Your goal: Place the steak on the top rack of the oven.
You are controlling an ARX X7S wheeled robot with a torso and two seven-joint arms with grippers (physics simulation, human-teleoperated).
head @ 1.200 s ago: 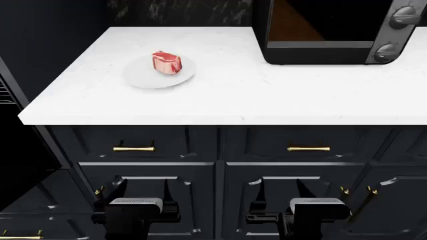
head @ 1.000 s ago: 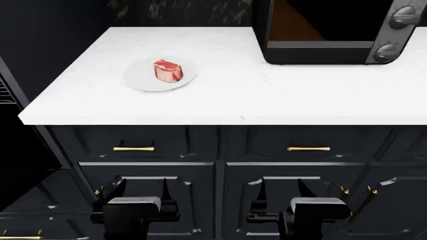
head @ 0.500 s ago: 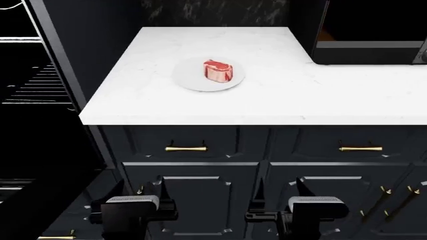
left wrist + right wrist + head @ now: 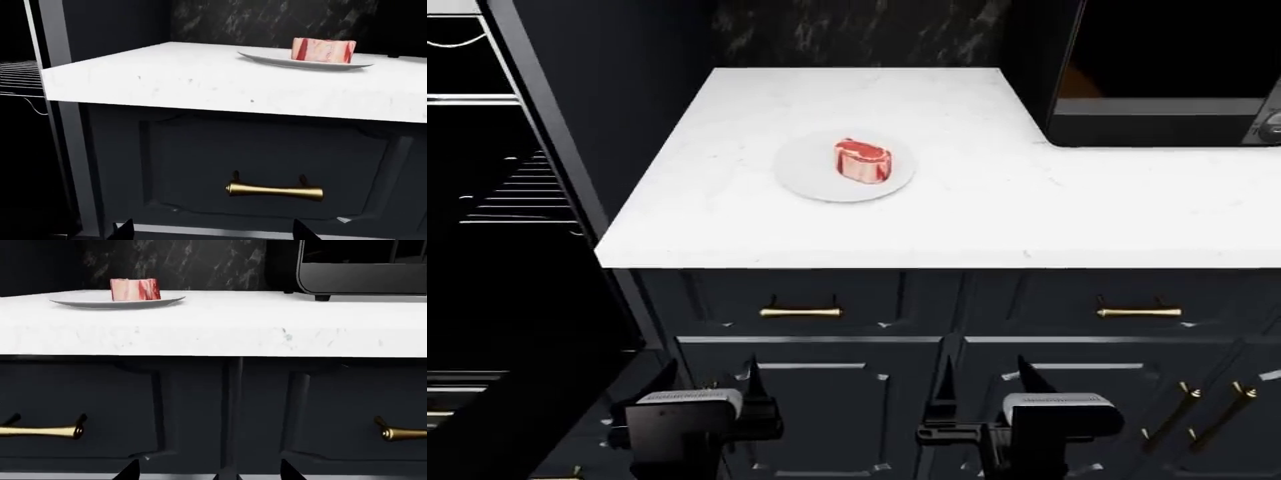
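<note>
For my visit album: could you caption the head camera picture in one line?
Raw steak waits on a white plate on the marble counter, open oven at left, both grippers low before the cabinets.

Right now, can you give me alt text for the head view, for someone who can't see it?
A raw steak sits on a round white plate on a white counter, untouched. Both claws, left and right, hang low in front of dark drawers with brass handles. An open oven with wire racks is to the left; a black countertop appliance stands at the counter's back right.
</note>
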